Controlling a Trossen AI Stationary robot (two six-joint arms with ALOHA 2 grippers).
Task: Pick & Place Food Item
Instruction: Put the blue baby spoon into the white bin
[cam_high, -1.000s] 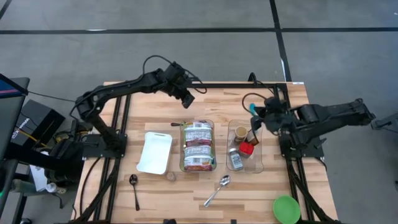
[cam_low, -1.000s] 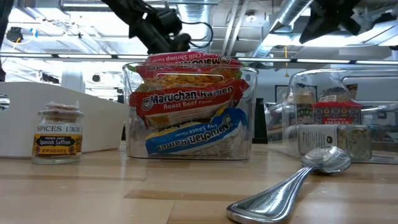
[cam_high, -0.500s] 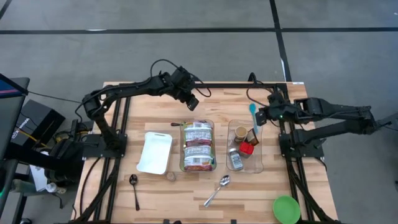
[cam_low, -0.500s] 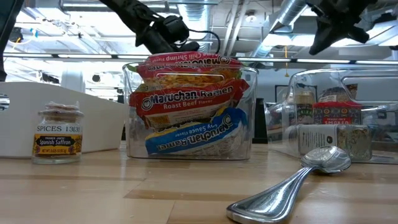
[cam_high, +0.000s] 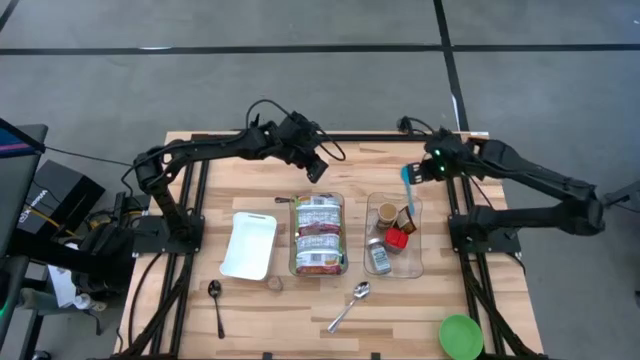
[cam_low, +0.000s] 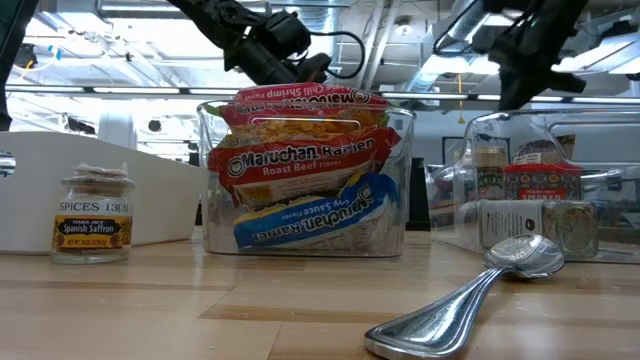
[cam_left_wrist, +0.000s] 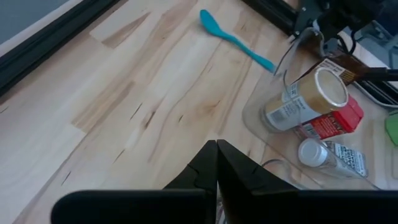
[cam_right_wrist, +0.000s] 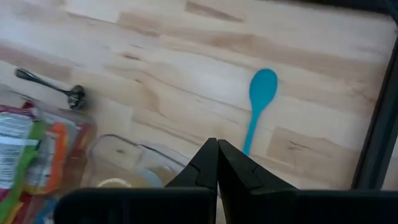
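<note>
- Two dark arms worked over the wooden table (cam_high: 250, 190), one from each side.
- The left gripper (cam_high: 318, 170) hung just behind the clear bin of ramen (cam_high: 319, 236), its two fingers pressed together and holding nothing.
- The right gripper (cam_high: 418, 170) hung over the teal spoon (cam_high: 406, 183) behind the second clear bin (cam_high: 394, 235), fingers likewise together and empty.
- The ramen bin held three Maruchan packets (cam_low: 300, 160): chili shrimp on top, roast beef in the middle, a blue soy sauce packet lowest.
- The second bin held about four spice containers, among them a gold-lidded jar (cam_left_wrist: 311, 96), a red box (cam_left_wrist: 333, 121) and a white-capped bottle (cam_left_wrist: 323, 154).
- One small jar of Spanish saffron (cam_low: 93, 214) stood alone on the table by the white rectangular tray (cam_high: 249, 244).
- Three more spoons lay about: a silver one (cam_high: 350, 305), a dark one (cam_high: 216, 304) at the near edge, and another dark one (cam_right_wrist: 50, 87) behind the ramen bin.
- One green bowl (cam_high: 461, 336) sat at the near right corner.
</note>
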